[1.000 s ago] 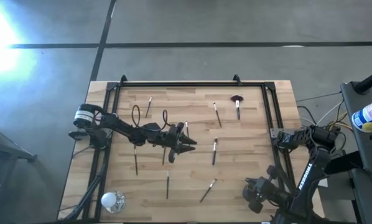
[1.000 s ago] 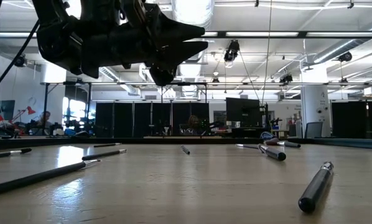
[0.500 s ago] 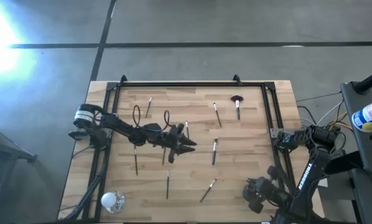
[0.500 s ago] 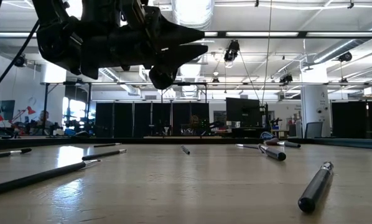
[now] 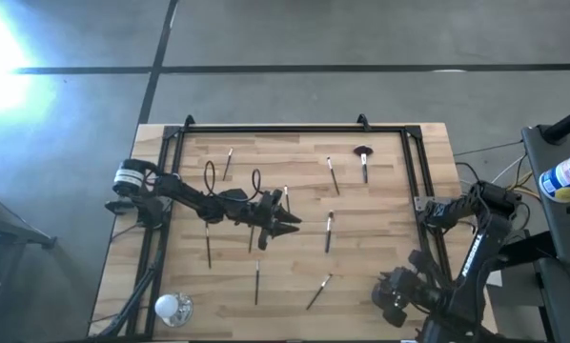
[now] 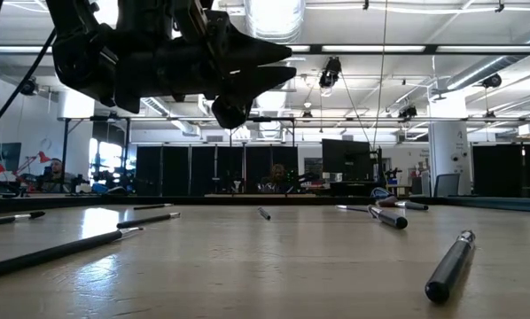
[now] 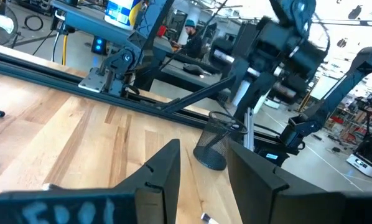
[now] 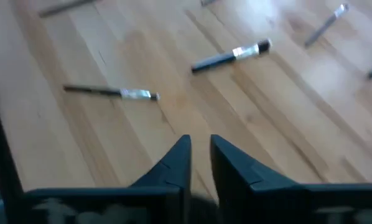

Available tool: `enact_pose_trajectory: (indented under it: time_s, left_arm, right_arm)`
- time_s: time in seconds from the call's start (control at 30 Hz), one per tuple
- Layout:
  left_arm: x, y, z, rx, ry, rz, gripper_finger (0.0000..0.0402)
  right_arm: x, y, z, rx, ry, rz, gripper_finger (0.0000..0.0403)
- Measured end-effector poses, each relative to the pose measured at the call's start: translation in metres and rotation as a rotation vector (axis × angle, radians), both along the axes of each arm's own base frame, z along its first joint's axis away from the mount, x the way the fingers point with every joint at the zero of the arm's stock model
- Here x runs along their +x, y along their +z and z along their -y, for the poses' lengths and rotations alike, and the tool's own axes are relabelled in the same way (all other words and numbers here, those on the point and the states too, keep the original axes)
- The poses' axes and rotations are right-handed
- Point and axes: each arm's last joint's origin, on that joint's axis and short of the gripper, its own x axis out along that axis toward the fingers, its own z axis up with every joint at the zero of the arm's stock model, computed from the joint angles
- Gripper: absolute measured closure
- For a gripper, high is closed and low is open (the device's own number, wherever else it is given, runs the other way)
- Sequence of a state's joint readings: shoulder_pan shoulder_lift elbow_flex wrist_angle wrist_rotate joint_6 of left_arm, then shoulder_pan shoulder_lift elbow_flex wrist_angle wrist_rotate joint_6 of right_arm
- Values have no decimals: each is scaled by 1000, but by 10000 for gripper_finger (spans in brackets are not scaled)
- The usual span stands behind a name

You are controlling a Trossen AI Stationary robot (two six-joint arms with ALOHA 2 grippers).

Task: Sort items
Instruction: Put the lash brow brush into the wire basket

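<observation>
Several slim sticks lie flat on the wooden table [image 5: 380, 248], among them one [image 5: 328, 232] at the middle, one [image 5: 317, 292] near the front and a brush with a round dark head [image 5: 363, 157] at the far right. My left gripper [image 5: 290, 219] hovers level over the table's middle, open and with nothing in it [image 7: 201, 168]. My right gripper [image 8: 200, 155] stands at the near right corner, tipped downward, its fingers a little apart with bare wood showing between them. In the left wrist view a dark mesh cup [image 7: 212, 146] stands below the right arm.
A clear bottle with a white cap [image 5: 171, 307] stands at the near left corner. A black frame rail [image 5: 295, 129] runs along the table's far edge and down both sides. Bare wood lies between the scattered sticks at the middle right.
My right arm has risen a little at the near right corner. The left arm and the sticks on the table have stayed where they were.
</observation>
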State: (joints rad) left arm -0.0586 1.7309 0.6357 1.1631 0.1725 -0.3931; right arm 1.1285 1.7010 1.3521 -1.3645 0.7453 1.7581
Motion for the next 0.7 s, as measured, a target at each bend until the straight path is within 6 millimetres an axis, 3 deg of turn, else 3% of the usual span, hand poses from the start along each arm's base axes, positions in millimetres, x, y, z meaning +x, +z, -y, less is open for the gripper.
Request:
enact_pose_trajectory:
  time_s: [0.17,0.37,0.53,0.7]
  left_arm:
    - [0,-2,0,-1,0,-28,283]
    - [0,-7,5,2,28,-76,323]
    - [-3,-10,5,-3,96,-169,375]
    - [-23,-2,6,15,210,-270,398]
  right_arm:
    - [27,7,9,-54,123,112,393]
    - [75,-19,29,-90,293,177,395]
    - [113,-43,65,-40,487,325,395]
    - [129,-52,106,-100,559,470,395]
